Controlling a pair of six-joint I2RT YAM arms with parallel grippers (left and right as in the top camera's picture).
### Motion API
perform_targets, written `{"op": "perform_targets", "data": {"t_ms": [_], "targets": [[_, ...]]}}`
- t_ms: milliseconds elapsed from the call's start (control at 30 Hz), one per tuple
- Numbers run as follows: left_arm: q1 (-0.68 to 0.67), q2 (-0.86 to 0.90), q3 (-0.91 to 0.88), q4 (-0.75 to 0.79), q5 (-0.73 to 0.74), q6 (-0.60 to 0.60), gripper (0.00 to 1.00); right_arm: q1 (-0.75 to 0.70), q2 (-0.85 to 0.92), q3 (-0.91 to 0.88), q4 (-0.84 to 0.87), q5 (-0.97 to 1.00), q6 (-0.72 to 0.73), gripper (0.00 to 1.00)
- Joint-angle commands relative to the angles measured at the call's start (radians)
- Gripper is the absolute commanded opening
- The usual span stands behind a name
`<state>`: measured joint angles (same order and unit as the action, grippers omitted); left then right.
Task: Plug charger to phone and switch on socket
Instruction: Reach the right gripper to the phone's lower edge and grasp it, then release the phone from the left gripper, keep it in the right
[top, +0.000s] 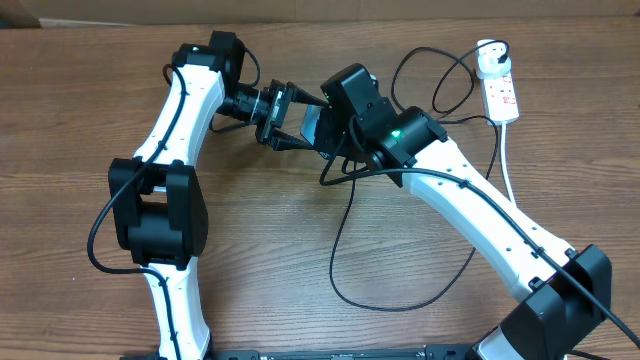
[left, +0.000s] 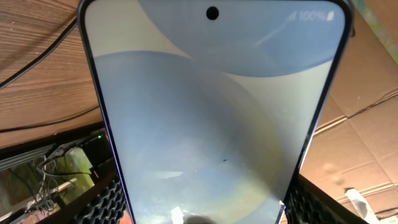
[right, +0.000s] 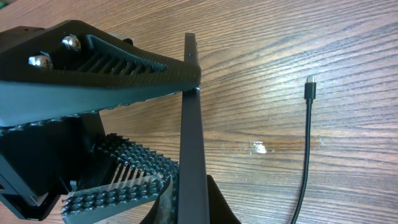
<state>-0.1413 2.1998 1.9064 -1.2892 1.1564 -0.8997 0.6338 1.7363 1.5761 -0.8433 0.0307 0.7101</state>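
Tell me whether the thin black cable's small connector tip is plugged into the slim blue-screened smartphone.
No; the black connector tip lies on the wooden table, apart from the smartphone.

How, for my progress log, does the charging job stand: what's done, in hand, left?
Done: the left gripper clamps the phone, screen lit. In hand: the phone is held up on edge, while the charger's connector tip lies loose on the table, nothing gripping it. Left: grasp the tip, plug it in, then switch on the socket; its switches are too small to read.
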Motion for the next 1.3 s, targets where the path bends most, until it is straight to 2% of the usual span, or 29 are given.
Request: {"op": "perform_targets", "data": {"t_ms": [0, 400, 467, 867, 933, 1000, 1067, 1100, 1167, 1267], "targets": [[-0.003, -0.001, 0.028, -0.007, 0.039, -0.014, 0.06, 0.006, -0.006, -0.004, 0.01, 0.013, -0.034, 0.04], [-0.003, -0.001, 0.028, -0.006, 0.038, -0.014, 0.1, 0.006, -0.006, -0.004, 0.01, 0.013, -0.034, 0.04], [-0.003, -0.001, 0.028, -0.006, 0.038, -0.014, 0.13, 0.004, -0.007, -0.003, 0.006, 0.013, -0.034, 0.04], [-0.003, -0.001, 0.028, 0.041, 0.038, -0.013, 0.57, -0.047, -0.052, -0.003, -0.027, 0.009, -0.034, 0.04], [-0.003, -0.001, 0.028, 0.046, 0.038, -0.013, 0.68, -0.058, -0.052, -0.003, -0.036, 0.009, -0.034, 0.04], [-0.003, -0.001, 0.028, 0.046, 0.038, -0.013, 0.75, -0.069, -0.052, -0.003, -0.045, 0.008, -0.034, 0.04], [-0.003, -0.001, 0.028, 0.045, 0.038, -0.013, 0.86, -0.079, -0.052, -0.003, -0.05, 0.004, -0.035, 0.04], [-0.003, -0.001, 0.028, 0.046, 0.037, -0.013, 0.97, -0.084, -0.052, -0.003, -0.05, 0.001, -0.035, 0.04], [-0.003, -0.001, 0.028, 0.046, 0.038, -0.013, 1.0, -0.093, -0.053, -0.003, -0.049, -0.007, -0.035, 0.04], [-0.003, -0.001, 0.028, 0.047, 0.036, -0.013, 0.99, -0.105, -0.053, -0.002, -0.049, -0.017, -0.038, 0.04]]}}
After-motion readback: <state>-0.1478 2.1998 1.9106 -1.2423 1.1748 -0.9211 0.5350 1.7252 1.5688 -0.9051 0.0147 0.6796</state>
